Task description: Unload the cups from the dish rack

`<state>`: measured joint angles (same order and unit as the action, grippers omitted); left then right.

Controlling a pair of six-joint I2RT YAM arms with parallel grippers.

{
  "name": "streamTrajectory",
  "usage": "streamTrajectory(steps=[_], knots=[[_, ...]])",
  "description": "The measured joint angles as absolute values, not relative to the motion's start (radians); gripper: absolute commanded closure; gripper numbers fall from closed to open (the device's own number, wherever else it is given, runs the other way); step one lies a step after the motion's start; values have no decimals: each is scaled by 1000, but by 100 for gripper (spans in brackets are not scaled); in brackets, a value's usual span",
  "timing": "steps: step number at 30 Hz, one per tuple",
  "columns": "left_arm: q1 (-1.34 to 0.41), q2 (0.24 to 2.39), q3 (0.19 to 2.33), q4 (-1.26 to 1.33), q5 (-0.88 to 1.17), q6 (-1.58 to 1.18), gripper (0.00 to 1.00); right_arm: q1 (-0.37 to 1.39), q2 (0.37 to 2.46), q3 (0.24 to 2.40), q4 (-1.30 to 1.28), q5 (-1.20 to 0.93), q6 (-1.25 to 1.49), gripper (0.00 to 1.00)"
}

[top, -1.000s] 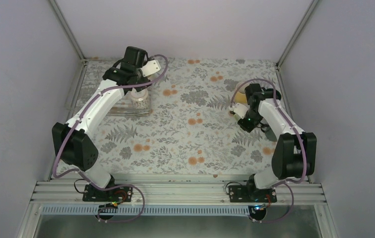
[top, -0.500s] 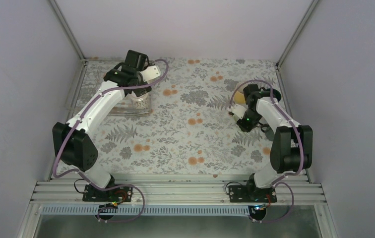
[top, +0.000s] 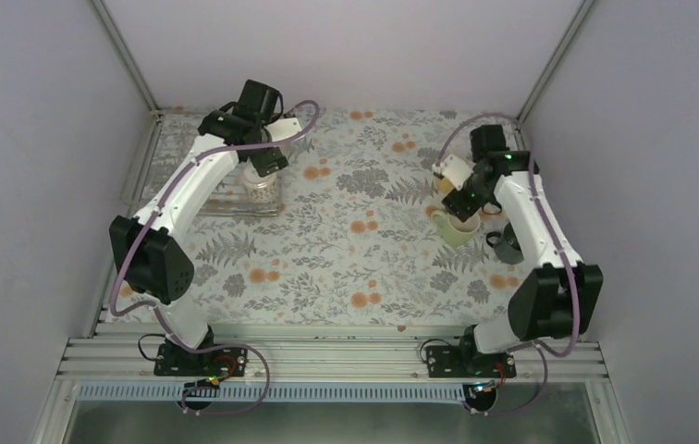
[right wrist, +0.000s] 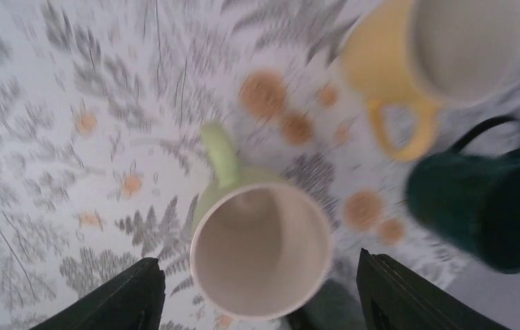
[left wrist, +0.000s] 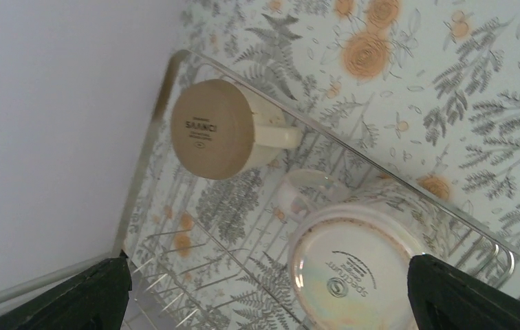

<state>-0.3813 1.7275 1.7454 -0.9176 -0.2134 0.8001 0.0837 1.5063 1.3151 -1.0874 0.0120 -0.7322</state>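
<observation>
The see-through dish rack lies by the left wall. Two cups stand upside down in it: a cream-white mug and a patterned white mug. My left gripper hovers open above the patterned mug, touching nothing. On the right, a pale green mug stands upright on the tablecloth beside a yellow mug and a dark green mug. My right gripper is open above the pale green mug, with a finger out to each side and a gap to the rim.
The rack sits in the far left corner against the wall. The unloaded mugs cluster near the right wall, the dark green one nearest the table's right edge. Flowered cloth covers the table between the arms.
My right gripper has opened, let go of the pale green mug and lifted away from it. My left arm has shifted slightly to the right over the rack, still open.
</observation>
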Motion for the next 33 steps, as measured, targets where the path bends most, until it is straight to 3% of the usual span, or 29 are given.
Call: streamTrajectory(steps=[9,20,33], knots=[[-381,1832,1795,-1052,-223,808,0,106,1364,1489,-1105,-121,-701,24],[-382,1920,1805,-1099,-280,771,0,124,1316,1351,-1066,-181,-686,23],[-321,1900,1644,-1011,-498,828,0,124,1299,1291,-1013,-215,-687,23]])
